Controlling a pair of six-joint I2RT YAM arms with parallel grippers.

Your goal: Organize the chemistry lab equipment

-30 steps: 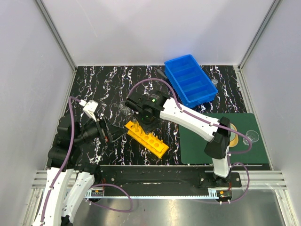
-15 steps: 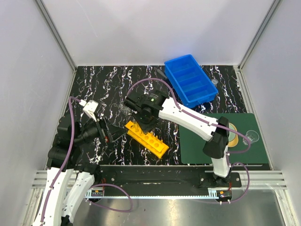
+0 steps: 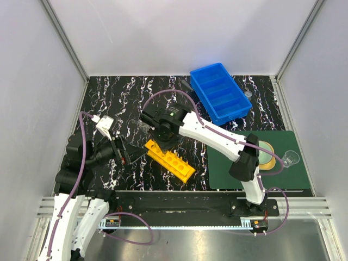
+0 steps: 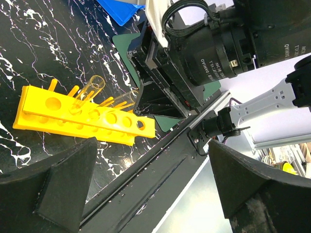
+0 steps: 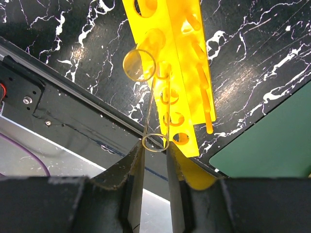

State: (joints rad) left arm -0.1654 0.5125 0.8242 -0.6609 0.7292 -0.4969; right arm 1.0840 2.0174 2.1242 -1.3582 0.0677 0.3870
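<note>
A clear glass tube (image 5: 156, 111) is pinched near its open mouth by the right gripper (image 5: 154, 148), whose jaws are drawn in narrow around it. The tube slants down towards the holes in the top of the yellow plastic rack (image 5: 192, 63). I can't make out whether its lower end has entered a hole. A second glass tube (image 4: 90, 89) already sits in the rack near one end, leaning over, mouth up.

The rack lies at an angle on the black marbled tabletop (image 3: 114, 98), near the front and about midway across. Just to its left the left gripper (image 4: 151, 145) hangs high over the tabletop, jaws spread wide and holding nothing, pointed at the rack.

Further back and to the right is the blue divided bin (image 3: 220, 92). At the front right lies the dark green mat (image 3: 228, 168). On it stand a small glass beaker (image 3: 292, 158) and a pale green dome (image 3: 265, 155) on a tan disc, partly hidden by the right arm.
</note>
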